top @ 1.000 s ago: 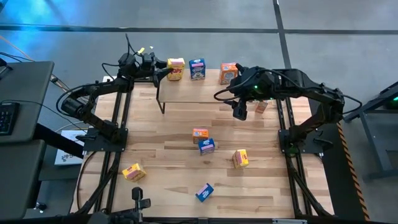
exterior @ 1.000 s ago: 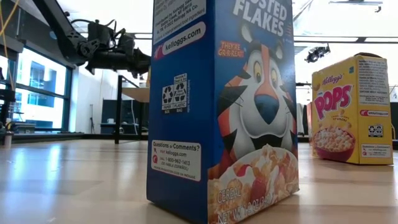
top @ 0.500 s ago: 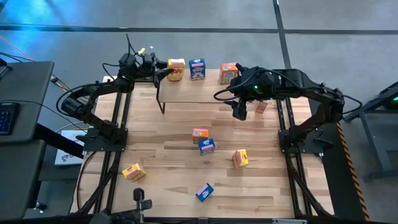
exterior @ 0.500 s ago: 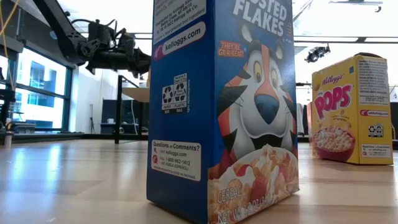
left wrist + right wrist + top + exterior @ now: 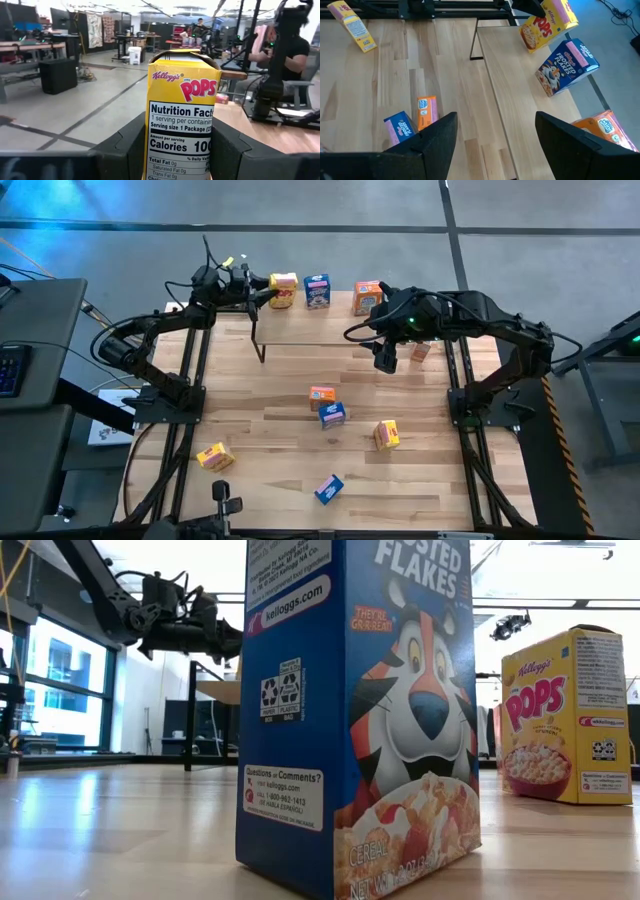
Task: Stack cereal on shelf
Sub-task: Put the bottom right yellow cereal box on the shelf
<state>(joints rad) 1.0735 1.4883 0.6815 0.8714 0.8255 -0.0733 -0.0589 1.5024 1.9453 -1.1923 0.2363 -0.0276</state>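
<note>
Yellow cereal box [image 5: 283, 290] remained clamped between the left gripper [image 5: 176, 150] fingers at the shelf [image 5: 330, 328] back edge, unchanged and unreleased, beside the blue box [image 5: 317, 291], while the right gripper [image 5: 492, 145], open and empty, hovered above the tabletop [image 5: 290, 440].

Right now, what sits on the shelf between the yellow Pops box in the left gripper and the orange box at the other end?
One blue Frosted Flakes cereal box, standing on the light wood shelf; shown in the high view.
</note>
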